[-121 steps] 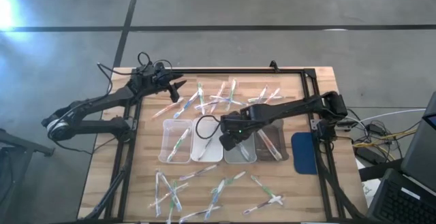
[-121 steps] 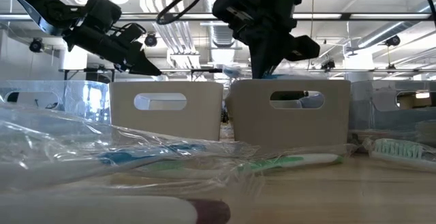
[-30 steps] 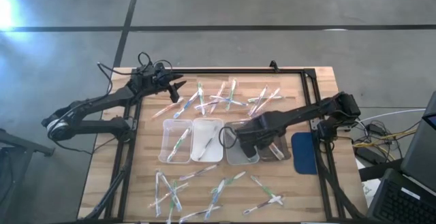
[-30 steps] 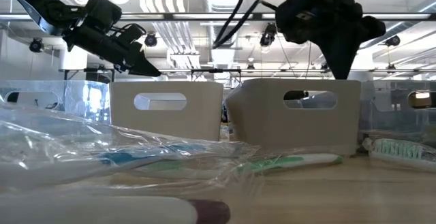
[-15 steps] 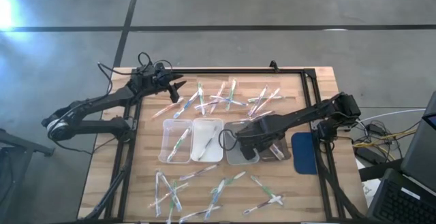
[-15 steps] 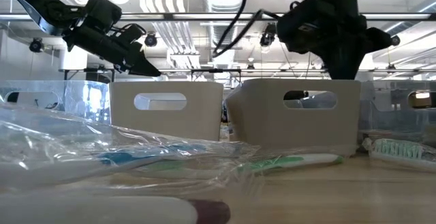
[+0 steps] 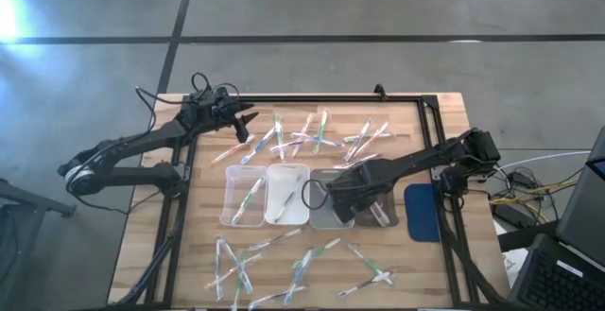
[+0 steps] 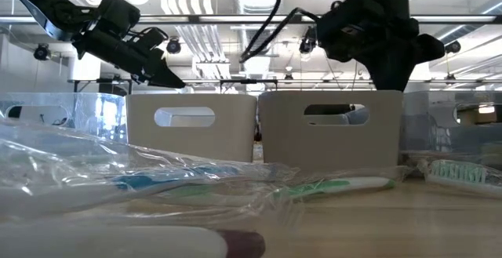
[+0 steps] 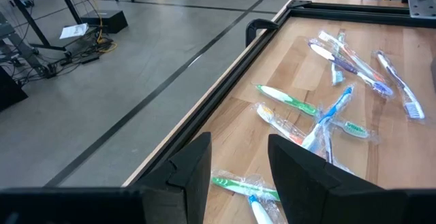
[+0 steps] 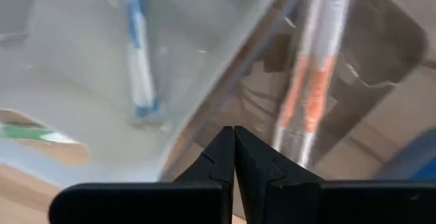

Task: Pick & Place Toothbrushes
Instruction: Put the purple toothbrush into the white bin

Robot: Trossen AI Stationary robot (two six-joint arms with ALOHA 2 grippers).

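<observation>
My right end effector (image 7: 342,198) sits pinched closed, empty, over third clear rectangular plastic tray (image 7: 330,218). Wrapped toothbrushes (image 7: 312,133) lie scattered beyond tray. My advice: lift clear, spread fingers before descending.

Toothbrushes, thin, in clear wrap, green/blue/purple/red-pink accents, lie in two loose scatters on the counter: a far cluster (image 7: 317,133) beyond the right end effector (image 7: 333,200), several crossing each other, and a near cluster (image 7: 284,266) on its other side, also overlapping. One green brush (image 7: 250,198) lies flat in a tray off toward the left end effector (image 7: 248,119). Orange-accented pair (image 10: 310,88) sits in the tray just ahead of the right end effector, side by side.
</observation>
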